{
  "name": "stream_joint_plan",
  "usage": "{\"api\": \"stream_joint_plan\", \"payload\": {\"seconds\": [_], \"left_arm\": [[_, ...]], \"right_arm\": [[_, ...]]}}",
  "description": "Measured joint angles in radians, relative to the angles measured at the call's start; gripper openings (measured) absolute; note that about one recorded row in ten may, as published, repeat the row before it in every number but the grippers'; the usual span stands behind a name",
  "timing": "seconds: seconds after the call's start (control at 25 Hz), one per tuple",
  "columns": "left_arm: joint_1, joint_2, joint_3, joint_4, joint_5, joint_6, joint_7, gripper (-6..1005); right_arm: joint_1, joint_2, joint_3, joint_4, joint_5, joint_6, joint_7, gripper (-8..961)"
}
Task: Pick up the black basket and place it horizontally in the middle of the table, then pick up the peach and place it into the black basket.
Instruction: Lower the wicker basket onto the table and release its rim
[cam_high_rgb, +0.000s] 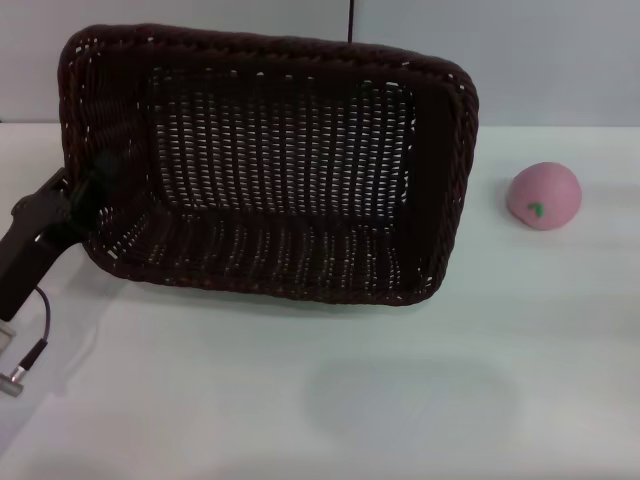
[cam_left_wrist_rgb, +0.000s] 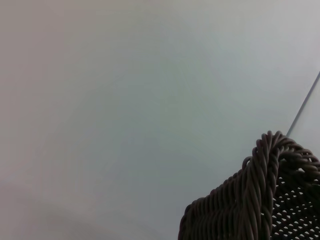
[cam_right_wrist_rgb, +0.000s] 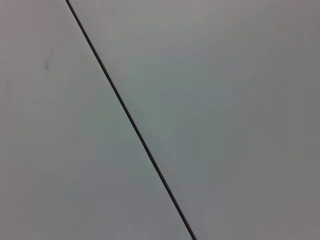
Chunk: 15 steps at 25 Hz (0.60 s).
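Dark woven wicker is being carried above the white bench (cam_high_rgb: 300, 420): the black basket (cam_high_rgb: 270, 165) is being held up and tipped, with its open mouth turned toward the head camera, so that its lattice floor and sides are being shown face-on. A soft shadow is being cast on the bench below and to the right of it, which suggests that the basket is being kept clear of the surface on that side. The left end effector (cam_high_rgb: 88, 192) is being pressed onto the basket's left end wall near the rim; it appears to be clamped there, since the tilt is being borne from that one end alone, though the fingers themselves are being lost against the dark weave. In the left wrist view a braided corner of the rim is being shown close by, which fits such a grip. The right end effector is not being shown in any view. The peach (cam_high_rgb: 544, 196) is being left on the bench, well apart to the basket's right, untouched. The basket is judged to be still awaiting levelling and setting down mid-bench, so that the peach can be dropped into it.
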<state>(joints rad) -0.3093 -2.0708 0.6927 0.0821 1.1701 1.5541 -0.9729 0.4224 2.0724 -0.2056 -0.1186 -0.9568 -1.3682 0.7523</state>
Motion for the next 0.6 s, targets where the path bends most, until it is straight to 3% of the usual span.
{"api": "stream_joint_plan", "payload": {"seconds": [0.12,0.6], "left_arm": [[0.001,-0.001,-0.011,-0.072,-0.014,0.022,0.087,257],[0.024,-0.002,-0.013,-0.125,-0.015,0.059,0.147,271]], "right_arm": [[0.000,0.000,0.000,0.000,0.000,0.000,0.001,742],[-0.003,0.000,0.000,0.002,0.000,0.000,0.001,742]]}}
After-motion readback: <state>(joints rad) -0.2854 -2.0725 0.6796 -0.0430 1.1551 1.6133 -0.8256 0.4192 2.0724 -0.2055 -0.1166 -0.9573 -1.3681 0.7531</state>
